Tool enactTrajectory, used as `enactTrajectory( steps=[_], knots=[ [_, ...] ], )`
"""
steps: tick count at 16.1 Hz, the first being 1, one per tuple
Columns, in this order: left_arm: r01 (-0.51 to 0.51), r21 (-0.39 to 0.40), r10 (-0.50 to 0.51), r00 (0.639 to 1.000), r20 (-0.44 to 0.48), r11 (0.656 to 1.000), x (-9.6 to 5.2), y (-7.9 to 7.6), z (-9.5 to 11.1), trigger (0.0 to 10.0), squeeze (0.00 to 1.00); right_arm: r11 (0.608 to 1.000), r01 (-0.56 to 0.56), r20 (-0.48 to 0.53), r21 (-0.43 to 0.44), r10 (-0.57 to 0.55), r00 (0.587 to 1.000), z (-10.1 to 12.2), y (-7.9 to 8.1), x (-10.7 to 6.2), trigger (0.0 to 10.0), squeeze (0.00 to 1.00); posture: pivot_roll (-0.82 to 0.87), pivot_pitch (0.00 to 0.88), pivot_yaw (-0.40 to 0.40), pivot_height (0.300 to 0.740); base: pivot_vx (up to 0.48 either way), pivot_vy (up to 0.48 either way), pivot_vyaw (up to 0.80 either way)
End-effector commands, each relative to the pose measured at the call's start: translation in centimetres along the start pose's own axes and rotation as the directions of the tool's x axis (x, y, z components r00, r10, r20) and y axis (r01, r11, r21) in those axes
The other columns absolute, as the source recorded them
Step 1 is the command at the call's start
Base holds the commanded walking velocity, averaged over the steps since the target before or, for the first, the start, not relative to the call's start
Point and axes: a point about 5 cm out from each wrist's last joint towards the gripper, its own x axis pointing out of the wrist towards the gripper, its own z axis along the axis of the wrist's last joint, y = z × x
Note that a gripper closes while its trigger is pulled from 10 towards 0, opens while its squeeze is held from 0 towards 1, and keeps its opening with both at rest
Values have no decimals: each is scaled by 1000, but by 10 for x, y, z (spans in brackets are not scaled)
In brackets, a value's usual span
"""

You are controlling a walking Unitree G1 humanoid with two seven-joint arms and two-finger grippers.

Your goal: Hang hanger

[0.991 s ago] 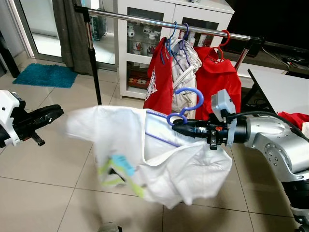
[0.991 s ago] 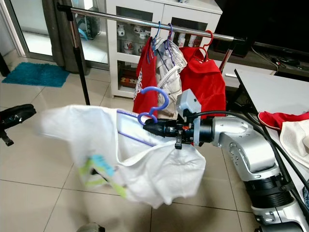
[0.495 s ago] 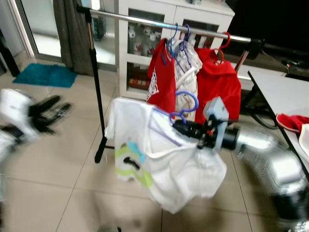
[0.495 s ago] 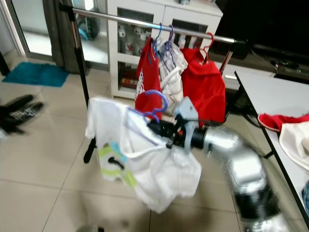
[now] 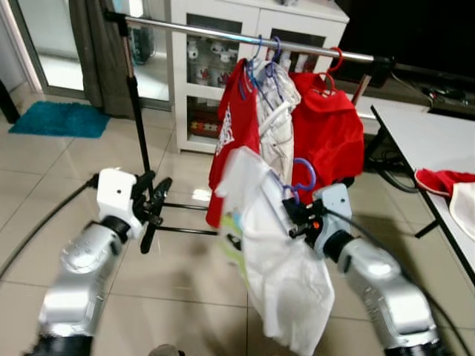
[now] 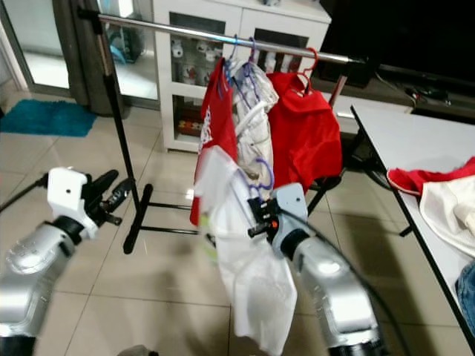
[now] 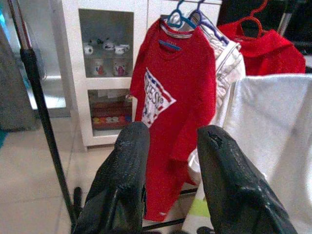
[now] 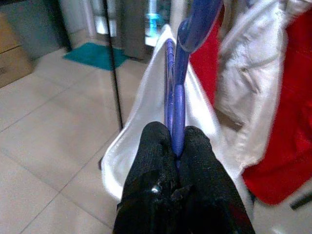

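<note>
A white T-shirt [image 5: 276,276] hangs on a blue hanger [image 5: 303,178], whose neck is pinched in my right gripper [image 5: 291,213], shut on it. In the right wrist view the two black fingers [image 8: 156,146] press together around the blue hanger [image 8: 176,100]. The shirt hangs edge-on just in front of the silver rail [image 5: 200,31], below its height. On the rail hang a red shirt [image 5: 236,111], a white garment [image 5: 278,111] and a red garment [image 5: 330,130]. My left gripper [image 5: 154,194] is open and holds nothing, raised beside the rack's pole [image 5: 137,111].
The rack's black floor bar [image 5: 148,231] lies under my left gripper. Behind the rail stands a white cabinet [image 5: 312,22]. A white table [image 5: 423,133] with a red cloth [image 5: 438,180] is at the right. A teal mat [image 5: 52,119] lies far left.
My right gripper has carried the hanger and shirt closer to the rack, and the shirt now hangs narrow. My left arm has come forward toward the rack's pole.
</note>
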Motion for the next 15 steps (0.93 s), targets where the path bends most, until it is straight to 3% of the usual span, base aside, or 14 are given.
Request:
enactTrajectory(
  steps=[1,3,5,7,9,15],
  knots=[
    [7,51,-5,1000,-25,999,2,-10,-1,10000,0,999,16,45,28,-17,999,5,-4,-2,10000,0,-74,0,-76,740,0,0,0],
    [0,48,1,1000,-27,999,1,-13,-3,10000,0,1000,6,36,29,-7,999,3,-4,-3,10000,0,-73,0,-76,740,0,0,0],
    [-11,28,12,1000,-24,1000,-1,-15,-3,10000,0,998,-53,29,-32,54,998,5,2,1,10000,0,-68,0,-66,740,122,0,800],
    [-4,26,4,1000,-27,1000,-4,-17,-1,10000,0,995,-93,45,-30,94,995,8,9,5,10000,0,-59,0,-65,740,278,0,800],
    [-40,22,41,998,-42,999,-14,-13,-5,10000,0,988,-148,49,-34,149,988,8,19,8,10000,0,-47,0,-91,740,379,0,800],
    [-16,32,17,999,-31,999,-13,-18,3,10000,0,984,-168,86,-57,172,981,19,26,16,10000,0,-27,0,-96,740,427,0,667]
  ],
)
